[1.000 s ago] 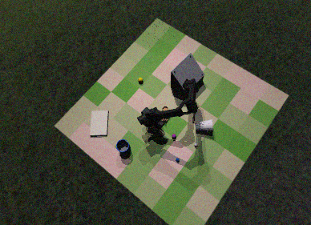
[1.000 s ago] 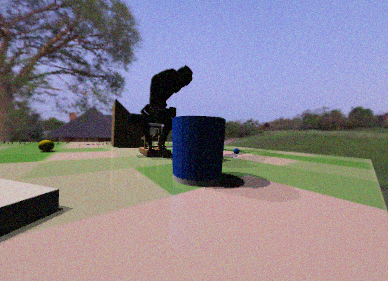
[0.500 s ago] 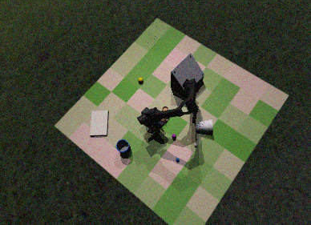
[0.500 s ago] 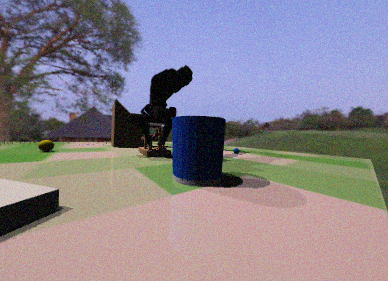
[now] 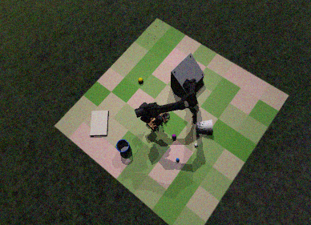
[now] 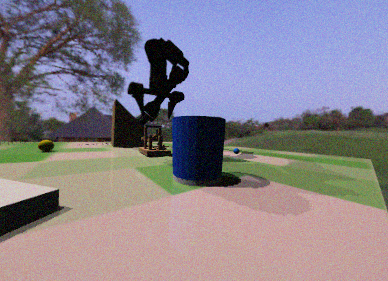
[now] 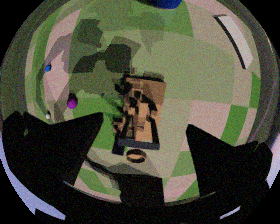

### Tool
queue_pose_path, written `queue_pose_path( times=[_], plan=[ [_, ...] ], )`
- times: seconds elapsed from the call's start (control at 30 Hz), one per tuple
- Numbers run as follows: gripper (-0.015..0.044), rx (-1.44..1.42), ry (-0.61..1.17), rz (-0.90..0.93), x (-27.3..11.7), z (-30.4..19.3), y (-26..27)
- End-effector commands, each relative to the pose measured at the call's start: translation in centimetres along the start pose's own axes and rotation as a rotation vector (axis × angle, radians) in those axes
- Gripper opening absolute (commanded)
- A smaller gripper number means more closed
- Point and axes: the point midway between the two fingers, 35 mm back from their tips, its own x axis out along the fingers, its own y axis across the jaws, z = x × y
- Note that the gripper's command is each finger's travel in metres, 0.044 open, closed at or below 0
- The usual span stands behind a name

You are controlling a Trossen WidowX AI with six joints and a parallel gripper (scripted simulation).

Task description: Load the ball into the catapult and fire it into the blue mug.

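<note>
The wooden catapult (image 5: 152, 123) (image 6: 155, 151) (image 7: 141, 112) is seated on the checkered mat (image 5: 228, 151) (image 6: 200, 239) (image 7: 201, 65), with the blue mug (image 5: 123, 146) (image 6: 198, 149) (image 7: 163, 4) placed apart from it. Above the catapult, the gripper (image 6: 159, 114) (image 7: 145, 123) is held pointing down, its fingers spread wide and nothing gripped. The arm (image 5: 172, 107) (image 6: 160, 64) is bent high.

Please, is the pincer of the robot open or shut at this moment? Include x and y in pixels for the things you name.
Open. In the wrist view, the two fingers of the pincer (image 6: 159, 106) (image 7: 145, 122) stand wide apart, with the catapult (image 5: 158, 121) (image 6: 155, 151) (image 7: 157, 92) visible between them.
</note>
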Motion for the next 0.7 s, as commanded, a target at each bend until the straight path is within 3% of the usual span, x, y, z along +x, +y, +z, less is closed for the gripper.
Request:
queue_pose_path(
  times=[0.0,0.17,0.33,0.67],
  plan=[
    [0.0440,0.002,0.008,0.002,0.5,-0.1,0.0],
    [0.0440,-0.004,0.017,0.004,-0.3,-0.5,0.4],
    [0.0440,-0.004,0.017,0.006,4.2,-0.5,0.4],
    [0.0440,-0.004,0.017,0.006,5.0,-0.5,0.4]
  ],
)
